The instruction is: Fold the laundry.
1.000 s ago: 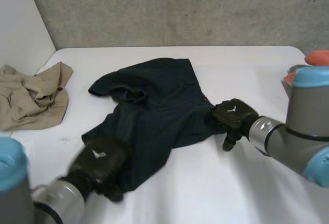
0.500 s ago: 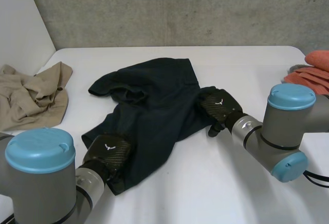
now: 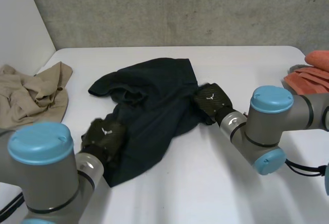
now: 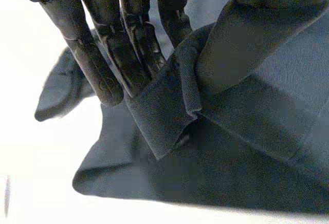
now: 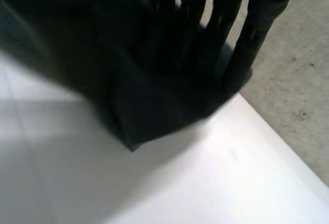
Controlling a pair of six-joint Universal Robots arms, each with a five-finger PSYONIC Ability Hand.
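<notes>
Soft and limp, the dark garment sags between edge pinches: left hand nips the hem, right hand seemingly the opposite edge.

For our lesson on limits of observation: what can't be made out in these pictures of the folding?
Whether the right hand grips the dark garment: right wrist view, dark cloth masks it.
Orange cloth: head view, cut off by the edge and the right arm.
Beige cloth: head view, cut off by the edge.
</notes>
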